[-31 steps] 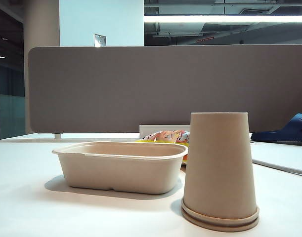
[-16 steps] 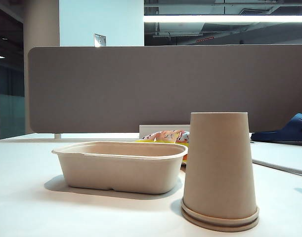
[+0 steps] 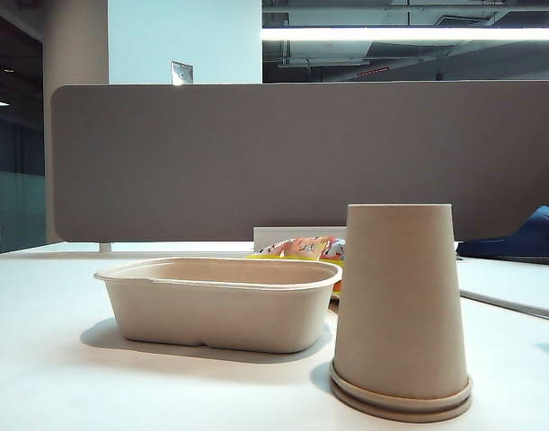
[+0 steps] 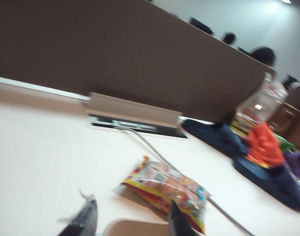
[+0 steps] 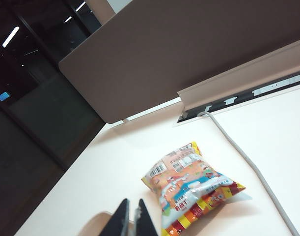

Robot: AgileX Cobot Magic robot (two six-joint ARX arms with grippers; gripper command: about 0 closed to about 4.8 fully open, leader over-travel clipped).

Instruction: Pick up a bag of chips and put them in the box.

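Note:
The bag of chips point(image 5: 191, 189), glossy with red, yellow and orange stripes, lies flat on the white table. In the exterior view only the top of the bag of chips point(image 3: 303, 247) shows behind the box point(image 3: 220, 305), a shallow beige pulp tray. My left gripper point(image 4: 130, 217) is open and empty above the box rim point(image 4: 135, 228), with the bag point(image 4: 167, 189) just beyond its fingertips. My right gripper point(image 5: 133, 212) is shut with nothing in it, short of the bag. Neither gripper shows in the exterior view.
An upside-down beige paper cup point(image 3: 400, 314) stands in front, right of the box. A grey cable point(image 5: 248, 162) runs past the bag to a socket strip point(image 4: 135, 123) under the grey partition point(image 3: 301, 162). Blue slippers point(image 4: 213, 135) and coloured clutter point(image 4: 265, 145) lie at the right.

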